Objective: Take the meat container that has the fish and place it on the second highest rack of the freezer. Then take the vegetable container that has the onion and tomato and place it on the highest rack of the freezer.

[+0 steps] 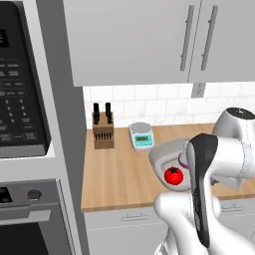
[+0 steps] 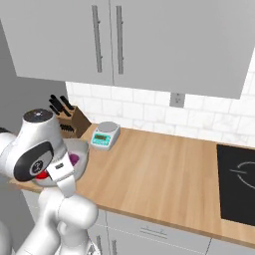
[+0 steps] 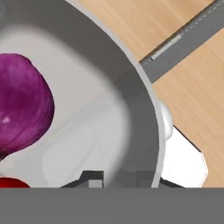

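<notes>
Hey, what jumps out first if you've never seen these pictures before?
The big white robot arm fills the foreground, bent down over a grey container on the wooden counter. Inside it a glossy red tomato and a purple onion catch the eye. Behind stand a knife block and a small scale.

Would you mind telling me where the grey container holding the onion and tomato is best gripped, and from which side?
Grip the grey container by its thin raised rim, fingers straddling the wall from above. The rim section nearest the robot looks best: the onion and tomato sit inside, away from that curved wall, leaving a bare strip for the inner finger.
</notes>
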Robot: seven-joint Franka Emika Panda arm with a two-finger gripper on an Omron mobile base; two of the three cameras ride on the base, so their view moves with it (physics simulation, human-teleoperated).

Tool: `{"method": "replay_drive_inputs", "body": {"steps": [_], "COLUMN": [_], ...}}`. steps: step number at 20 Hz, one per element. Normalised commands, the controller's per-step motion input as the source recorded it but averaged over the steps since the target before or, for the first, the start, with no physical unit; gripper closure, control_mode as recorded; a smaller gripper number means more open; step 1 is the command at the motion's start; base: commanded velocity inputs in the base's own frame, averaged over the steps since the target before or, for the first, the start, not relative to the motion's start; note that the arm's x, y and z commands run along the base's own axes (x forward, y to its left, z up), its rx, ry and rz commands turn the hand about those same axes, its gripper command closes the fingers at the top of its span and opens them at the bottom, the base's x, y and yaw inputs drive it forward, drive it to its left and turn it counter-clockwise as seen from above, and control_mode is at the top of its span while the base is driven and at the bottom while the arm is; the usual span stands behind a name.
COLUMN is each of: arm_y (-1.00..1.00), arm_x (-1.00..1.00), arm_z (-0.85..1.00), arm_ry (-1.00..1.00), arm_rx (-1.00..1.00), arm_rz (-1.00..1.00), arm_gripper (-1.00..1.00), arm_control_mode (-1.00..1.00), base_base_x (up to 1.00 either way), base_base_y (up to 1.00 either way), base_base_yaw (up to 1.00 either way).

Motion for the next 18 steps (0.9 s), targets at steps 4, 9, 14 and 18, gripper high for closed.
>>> {"method": "replay_drive_inputs", "body": {"steps": [4, 9, 14, 18], "arm_y": [0.44, 0.2, 0.0, 0.0], "arm_x": [-1.0, -0.4, 0.0, 0.0], "arm_z": [0.16, 0.0, 0.0, 0.0], "arm_ry": [-0.14, -0.05, 0.0, 0.0], "arm_rx": [-0.01, 0.0, 0.0, 0.0], "arm_rz": [-0.01, -0.01, 0.0, 0.0], "arm_gripper": [1.0, 1.0, 1.0, 1.0], "arm_control_mode": [-1.0, 1.0, 1.0, 1.0], "base_base_x": [0.0, -0.42, -0.14, -1.0], "base_base_y": [0.0, 0.14, -0.02, 0.14], "base_base_yaw": [0.0, -0.01, 0.0, 0.0]}}
